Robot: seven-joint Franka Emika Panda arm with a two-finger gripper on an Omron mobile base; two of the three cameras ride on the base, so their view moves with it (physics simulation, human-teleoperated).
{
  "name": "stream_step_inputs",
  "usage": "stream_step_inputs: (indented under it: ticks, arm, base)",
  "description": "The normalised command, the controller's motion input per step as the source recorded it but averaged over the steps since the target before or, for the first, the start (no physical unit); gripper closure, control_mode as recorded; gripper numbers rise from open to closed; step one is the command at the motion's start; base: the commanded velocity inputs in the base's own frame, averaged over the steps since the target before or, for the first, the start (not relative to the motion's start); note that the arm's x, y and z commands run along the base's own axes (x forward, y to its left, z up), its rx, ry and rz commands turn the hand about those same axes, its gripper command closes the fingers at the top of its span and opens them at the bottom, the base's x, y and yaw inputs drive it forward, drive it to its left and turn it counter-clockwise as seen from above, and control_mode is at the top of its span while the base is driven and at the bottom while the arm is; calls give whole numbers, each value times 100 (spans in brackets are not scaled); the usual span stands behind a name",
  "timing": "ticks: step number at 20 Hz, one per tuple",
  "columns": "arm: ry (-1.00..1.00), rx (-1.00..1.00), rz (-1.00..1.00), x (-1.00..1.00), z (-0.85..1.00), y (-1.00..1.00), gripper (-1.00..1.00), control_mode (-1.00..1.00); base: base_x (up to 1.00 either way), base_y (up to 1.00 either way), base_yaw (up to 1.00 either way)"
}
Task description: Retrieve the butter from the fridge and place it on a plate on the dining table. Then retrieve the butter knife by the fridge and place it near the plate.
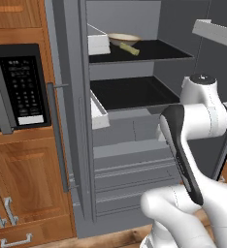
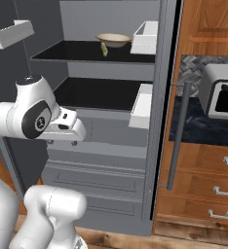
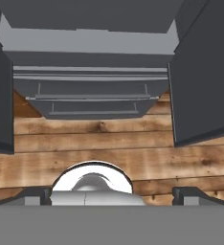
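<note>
1. On the upper shelf of the open fridge: the butter, one pale yellow-green stick, lying flat on the black shelf surface just beside a shallow beige bowl. In the right base view the stick lies at the near left of the bowl; whether the two touch cannot be told.

2. Handling, by judgement: a small, light item, firm enough to lift yet soft enough to dent or smear under a hard squeeze. Its surface is likely slippery. A gentle hold is advised.

3. Where to take hold, by judgement: across the narrow width, near the middle of its length, with the fingers on the two long sides. The bowl close behind leaves little room on the far side, so an approach from the near shelf edge suits best.

4. Tool: the gripper has its two dark fingertips standing wide apart, with nothing between them. It points downward at the wooden floor and the lower drawers, well below and apart from the butter.

5. Surroundings: white door bins on the open door at right; a microwave in wooden cabinets at the left.

6. Task standing, by judgement: butter not yet taken.
</note>
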Motion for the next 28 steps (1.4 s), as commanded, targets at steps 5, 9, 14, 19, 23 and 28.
stream_step_inputs:
  ticks: [5,9,14,19,23,28]
  arm:
    - [0,0,0,0,0,0,-100,100]
    - [0,0,0,0,0,0,-100,100]
    - [0,0,0,0,0,0,-100,100]
    - [0,0,0,0,0,0,-100,100]
    - [0,0,0,0,0,0,-100,100]
    - [0,0,0,0,0,0,-100,100]
  base:
    - [1,-40,-1]
    - [10,-20,-10]
    - [12,-6,-6]
    - [23,0,0]
    - [42,0,0]
    - [48,0,0]
